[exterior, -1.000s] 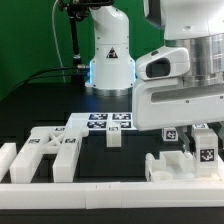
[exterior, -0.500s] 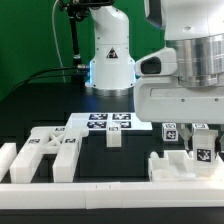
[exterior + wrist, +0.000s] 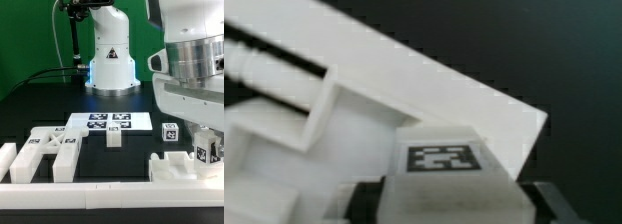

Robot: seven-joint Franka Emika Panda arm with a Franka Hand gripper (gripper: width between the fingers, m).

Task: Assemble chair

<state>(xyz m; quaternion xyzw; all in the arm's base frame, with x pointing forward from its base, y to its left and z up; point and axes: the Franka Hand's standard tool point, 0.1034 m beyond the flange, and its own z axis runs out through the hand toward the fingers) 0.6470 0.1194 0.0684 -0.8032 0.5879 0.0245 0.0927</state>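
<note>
My gripper (image 3: pixel 206 138) stands low at the exterior view's right, shut on a small white tagged chair block (image 3: pixel 207 151). In the wrist view the block (image 3: pixel 446 165) fills the gap between my dark fingers (image 3: pixel 374 202), tag facing the camera. It sits just above a wider white chair part (image 3: pixel 180 165) with raised walls, which shows in the wrist view (image 3: pixel 331 110) as a slab and ledges. A lattice-shaped chair part (image 3: pixel 50 152) lies at the left. A small white cube (image 3: pixel 114 138) stands mid-table, and another tagged cube (image 3: pixel 170 130) is beside my gripper.
The marker board (image 3: pixel 108 122) lies flat behind the cube. A long plain white rail (image 3: pixel 100 186) runs along the front edge. The arm's base (image 3: pixel 110 60) stands at the back, with a black stand and cable to its left.
The arm's bulky wrist has turned almost on the spot. The gripper and the tagged block stay in almost the same place.
</note>
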